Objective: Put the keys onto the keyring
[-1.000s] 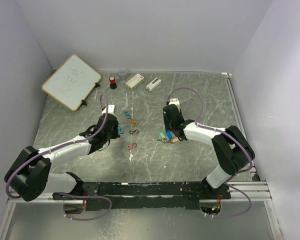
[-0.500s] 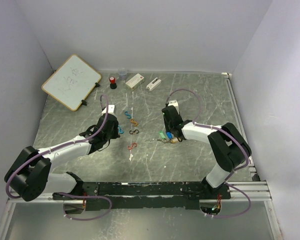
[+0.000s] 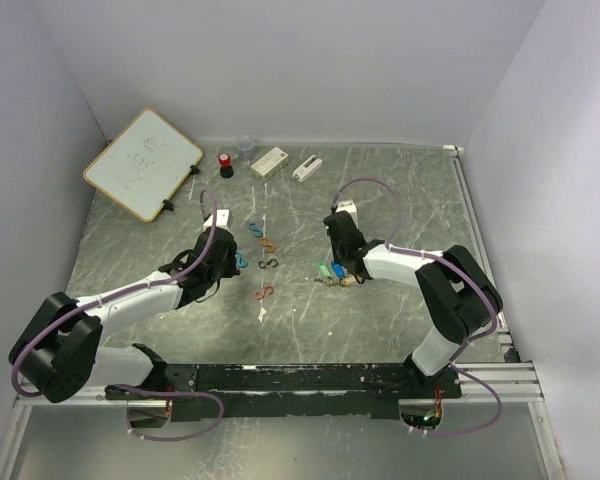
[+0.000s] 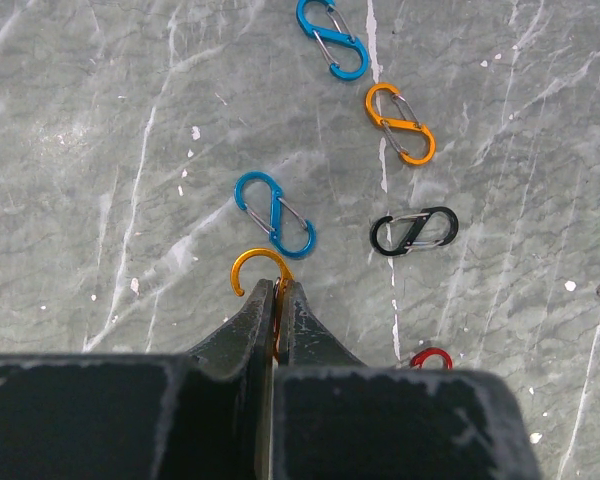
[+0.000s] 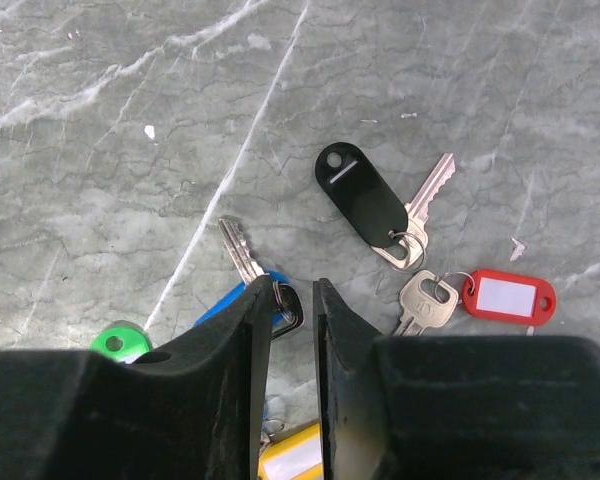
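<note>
The keys lie in a loose cluster, each with a tag: black, red, blue, green and yellow. My right gripper hangs low over them, its jaws a narrow gap apart. The blue key's split ring sits at the left fingertip, partly in that gap and not clamped. In the top view the keys are right of centre. My left gripper is shut on an orange S-shaped keyring clip, whose hook sticks out past the fingertips.
More S-shaped clips lie ahead of the left gripper: two blue ones, orange, black and red. A whiteboard, a red stamp-like object, a clear cup and two white boxes stand at the back.
The right gripper's jaws have narrowed over the keys, and it has shifted slightly left. The left arm and its clip have stayed still.
</note>
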### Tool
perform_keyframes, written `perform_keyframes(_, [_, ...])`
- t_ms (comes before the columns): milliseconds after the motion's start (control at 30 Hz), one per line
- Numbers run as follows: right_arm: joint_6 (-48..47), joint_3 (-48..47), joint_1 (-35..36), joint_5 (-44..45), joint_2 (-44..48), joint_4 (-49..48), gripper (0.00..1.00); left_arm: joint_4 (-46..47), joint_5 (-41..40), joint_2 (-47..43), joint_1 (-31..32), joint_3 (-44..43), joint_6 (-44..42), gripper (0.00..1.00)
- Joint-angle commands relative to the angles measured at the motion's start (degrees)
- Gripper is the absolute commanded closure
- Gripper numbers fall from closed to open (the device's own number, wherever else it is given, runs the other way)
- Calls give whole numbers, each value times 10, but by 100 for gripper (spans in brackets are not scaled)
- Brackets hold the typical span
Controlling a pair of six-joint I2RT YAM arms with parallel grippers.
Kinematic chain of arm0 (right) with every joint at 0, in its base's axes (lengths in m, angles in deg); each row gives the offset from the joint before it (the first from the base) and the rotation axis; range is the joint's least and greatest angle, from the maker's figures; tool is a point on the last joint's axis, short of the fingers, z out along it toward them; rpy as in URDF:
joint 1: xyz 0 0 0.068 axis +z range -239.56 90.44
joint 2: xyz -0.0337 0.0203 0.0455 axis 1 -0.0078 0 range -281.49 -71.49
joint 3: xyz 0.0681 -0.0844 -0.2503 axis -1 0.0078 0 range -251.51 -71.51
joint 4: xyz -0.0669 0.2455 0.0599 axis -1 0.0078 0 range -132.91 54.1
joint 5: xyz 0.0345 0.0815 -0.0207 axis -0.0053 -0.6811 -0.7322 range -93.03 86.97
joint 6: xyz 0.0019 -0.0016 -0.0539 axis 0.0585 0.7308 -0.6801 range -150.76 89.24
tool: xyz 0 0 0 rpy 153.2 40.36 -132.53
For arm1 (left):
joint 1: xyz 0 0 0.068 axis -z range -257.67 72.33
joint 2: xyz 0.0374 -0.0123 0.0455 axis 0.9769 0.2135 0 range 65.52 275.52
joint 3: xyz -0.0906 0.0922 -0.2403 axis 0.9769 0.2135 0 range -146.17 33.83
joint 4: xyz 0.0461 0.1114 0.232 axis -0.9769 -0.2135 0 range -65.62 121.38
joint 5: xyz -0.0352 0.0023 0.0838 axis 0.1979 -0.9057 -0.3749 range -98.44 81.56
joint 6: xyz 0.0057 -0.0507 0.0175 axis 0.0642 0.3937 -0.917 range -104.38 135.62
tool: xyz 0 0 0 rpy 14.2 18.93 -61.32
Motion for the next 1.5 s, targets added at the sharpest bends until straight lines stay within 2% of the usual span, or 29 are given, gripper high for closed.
perform_keyframes(0, [-1, 3, 2, 8, -8, 1, 78, 1, -11, -5, 4, -3, -5, 93])
perform_keyframes(133, [-1, 4, 2, 9, -8, 1, 86, 1, -11, -5, 4, -3, -5, 93])
perform_keyframes(267, [-1, 3, 2, 9, -8, 3, 100, 0, -11, -6, 4, -3, -5, 93])
perform_keyframes(500, [-1, 4, 3, 11, 15, 2, 100, -2, -10, -6, 3, -9, -6, 93])
perform_keyframes(767, [-20, 29, 15, -37, 138, -36, 100, -3, 13, -21, 4, -36, -10, 93])
perform_keyframes(1033, [-48, 90, 20, -121, 261, -118, 100, 2, 41, -35, 15, -68, -9, 93])
perform_keyframes(1200, [-49, 115, 22, -184, 279, -154, 100, 22, 68, -20, 25, -86, -7, 93])
perform_keyframes(1467, [-43, 112, 33, -216, 266, -171, 100, 38, 79, -1, 44, -115, -10, 93])
